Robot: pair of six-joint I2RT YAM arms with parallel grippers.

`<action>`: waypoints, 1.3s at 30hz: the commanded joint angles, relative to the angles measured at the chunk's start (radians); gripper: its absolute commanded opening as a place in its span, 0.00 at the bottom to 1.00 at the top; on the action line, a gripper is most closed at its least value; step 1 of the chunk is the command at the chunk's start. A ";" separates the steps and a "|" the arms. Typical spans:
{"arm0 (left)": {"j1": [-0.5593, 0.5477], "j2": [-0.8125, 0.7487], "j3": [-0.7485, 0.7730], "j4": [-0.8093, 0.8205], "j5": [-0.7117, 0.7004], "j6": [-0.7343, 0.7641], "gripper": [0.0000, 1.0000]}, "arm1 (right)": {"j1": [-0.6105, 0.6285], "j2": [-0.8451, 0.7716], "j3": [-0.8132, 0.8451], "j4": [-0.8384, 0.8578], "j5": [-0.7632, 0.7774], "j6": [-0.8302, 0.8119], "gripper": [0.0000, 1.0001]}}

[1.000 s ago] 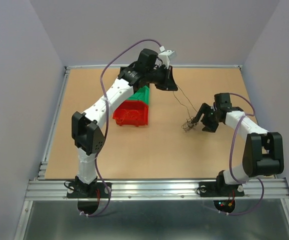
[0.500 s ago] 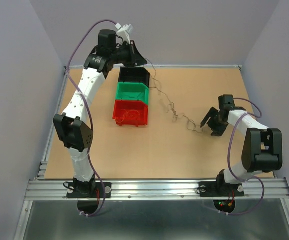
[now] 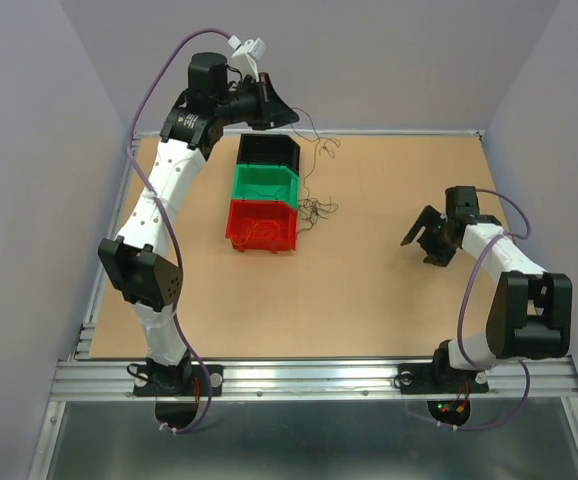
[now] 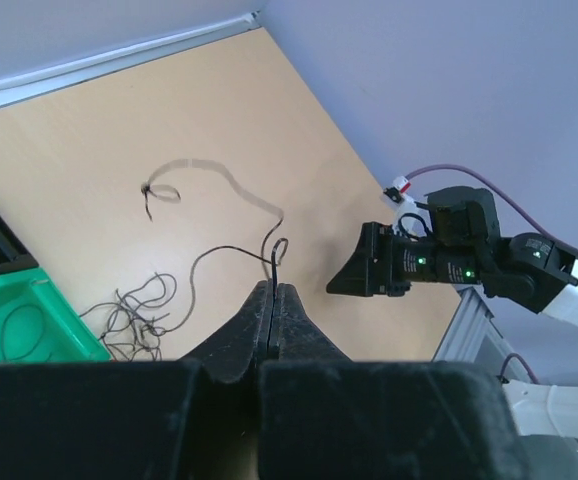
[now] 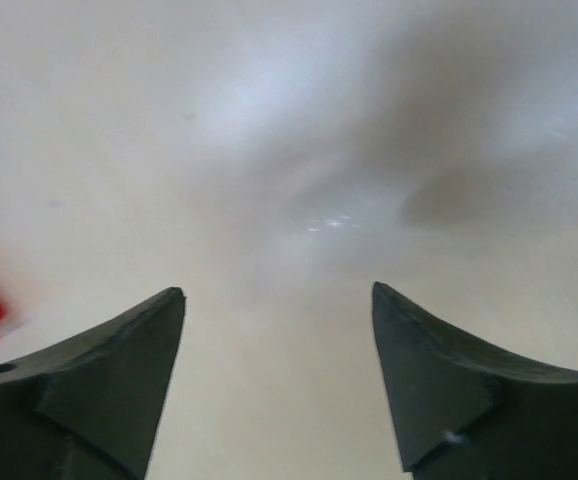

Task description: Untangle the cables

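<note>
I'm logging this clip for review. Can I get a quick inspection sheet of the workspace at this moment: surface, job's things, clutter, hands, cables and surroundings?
Surface: tan wooden tabletop, no marks seen.
Job's things: thin wires in a loose clump just right of the bins, with one strand rising to the left hand.
Clutter: black bin, green bin and red bin in a row, far to near; a loop of thin cable in the green bin.
Hands: left hand raised at the back, shut on a wire strand. Right hand open, nothing between its fingers, low at the table's right.
Cables: purple arm cables loop along both arms, apart from the wires.
Surroundings: lavender walls; metal rail at the near edge.
</note>
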State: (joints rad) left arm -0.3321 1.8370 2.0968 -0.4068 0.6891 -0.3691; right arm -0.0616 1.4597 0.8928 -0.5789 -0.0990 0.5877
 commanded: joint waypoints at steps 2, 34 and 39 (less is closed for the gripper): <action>-0.033 -0.068 0.014 0.086 0.072 -0.021 0.00 | -0.003 -0.078 0.087 0.224 -0.324 -0.089 0.90; -0.216 -0.128 0.086 0.329 -0.029 -0.162 0.00 | 0.267 0.211 0.380 0.722 -0.668 -0.140 0.86; -0.214 -0.142 0.078 0.319 -0.086 -0.157 0.00 | 0.266 0.174 0.313 0.741 -0.624 -0.089 0.86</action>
State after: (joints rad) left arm -0.5434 1.7687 2.1235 -0.1455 0.6464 -0.5259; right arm 0.2008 1.6630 1.2114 0.0772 -0.7219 0.4583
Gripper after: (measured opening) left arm 0.026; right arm 0.858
